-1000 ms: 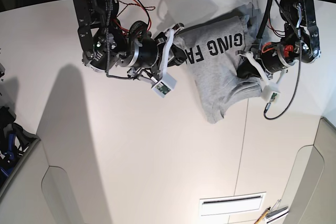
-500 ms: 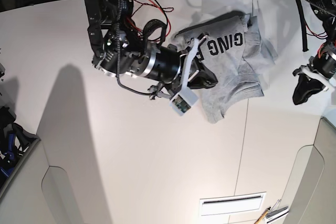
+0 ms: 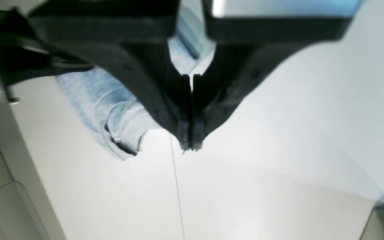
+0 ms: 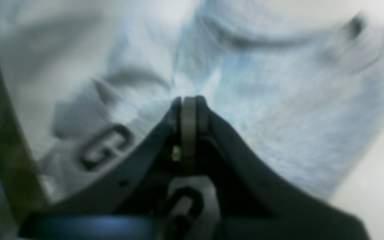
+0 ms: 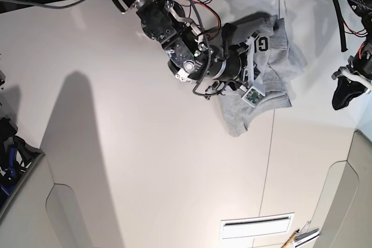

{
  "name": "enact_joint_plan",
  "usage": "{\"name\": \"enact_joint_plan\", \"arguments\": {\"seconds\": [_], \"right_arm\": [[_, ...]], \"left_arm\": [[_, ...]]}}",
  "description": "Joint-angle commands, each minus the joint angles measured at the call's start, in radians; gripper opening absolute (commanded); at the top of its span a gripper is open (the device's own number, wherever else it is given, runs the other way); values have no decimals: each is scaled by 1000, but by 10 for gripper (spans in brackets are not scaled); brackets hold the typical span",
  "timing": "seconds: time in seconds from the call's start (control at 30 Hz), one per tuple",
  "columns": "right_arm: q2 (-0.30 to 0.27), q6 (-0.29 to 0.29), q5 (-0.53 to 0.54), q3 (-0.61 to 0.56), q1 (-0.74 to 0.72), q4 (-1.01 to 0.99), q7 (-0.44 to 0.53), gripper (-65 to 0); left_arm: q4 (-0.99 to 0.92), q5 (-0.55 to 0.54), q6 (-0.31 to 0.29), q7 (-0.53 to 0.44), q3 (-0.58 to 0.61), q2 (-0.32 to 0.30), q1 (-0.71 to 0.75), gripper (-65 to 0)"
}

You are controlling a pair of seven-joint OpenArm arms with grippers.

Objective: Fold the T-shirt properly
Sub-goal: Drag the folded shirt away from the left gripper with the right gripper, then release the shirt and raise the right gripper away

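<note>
**Right arm sweeps across, left arm clear**

As the right gripper [image 4: 188,100] has swept across since a second ago, jaws shut and empty above the crumpled heather-grey cotton T-shirt [image 5: 273,65], the left gripper [image 3: 189,146] has retreated, closed and empty. The shirt sits near the white table's [image 5: 145,161] far edge; near side open.

The base view looks straight down from high overhead on the whole white surface [image 5: 145,161], with both arms reaching in from its top edge. The left wrist view looks along its closed jaws from well above the surface, taking in the shirt [image 3: 108,110] from the side and a thin seam [image 3: 177,186] in the surface. The right wrist view sits very near the shirt [image 4: 278,110], blurred. All three share the shirt [image 5: 279,56].
</note>
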State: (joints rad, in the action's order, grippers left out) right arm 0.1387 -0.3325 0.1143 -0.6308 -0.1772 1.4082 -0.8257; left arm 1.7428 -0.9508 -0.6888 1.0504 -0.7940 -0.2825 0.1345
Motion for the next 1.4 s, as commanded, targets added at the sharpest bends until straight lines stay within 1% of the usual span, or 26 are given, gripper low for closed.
{"name": "enact_joint_plan", "arguments": {"seconds": [0.0, 0.1, 0.23, 0.3, 0.43, 0.5, 0.57, 0.8, 1.0, 1.1, 1.23, 1.37], "right_arm": [[13, 0, 5, 2, -30, -17, 18, -650], [12, 0, 5, 3, -30, -88, -16, -650], [2, 0, -10, 5, -26, -90, -158, -650], [-12, 1, -28, 14, -25, -83, -203, -650], [-65, 34, -55, 46, -25, -50, -274, -650], [-99, 35, -55, 64, -24, -14, -335, -650], [-137, 34, -55, 84, -23, 31, -374, -650], [-263, 34, -66, 215, 45, 181, -372, -650], [-384, 32, -66, 333, 103, 200, -360, -650], [-460, 3, -66, 358, 112, 200, -352, -650], [-570, -24, -66, 359, 111, 200, -322, -650], [-656, -67, -66, 359, 111, 200, -299, -650]], "left_arm": [[16, -26, -7, -18, -3, -16, -12, -650], [16, -26, -7, -18, -3, -16, -12, -650], [16, -26, -7, -18, -3, -16, -12, -650], [16, -26, -7, -18, -3, -17, -12, -650], [16, -26, -7, -18, -3, -17, -12, -650], [16, -26, -7, -18, -3, -17, -12, -650], [16, -26, -7, -18, -3, -17, -12, -650], [16, -26, -7, -17, -3, -16, -12, -650], [16, -26, -7, -17, -3, -17, -12, -650], [16, -27, -7, -18, -3, -17, -12, -650], [16, -30, -7, -17, -3, -17, -12, -650], [16, -30, -7, -17, -3, -17, -12, -650]]}}
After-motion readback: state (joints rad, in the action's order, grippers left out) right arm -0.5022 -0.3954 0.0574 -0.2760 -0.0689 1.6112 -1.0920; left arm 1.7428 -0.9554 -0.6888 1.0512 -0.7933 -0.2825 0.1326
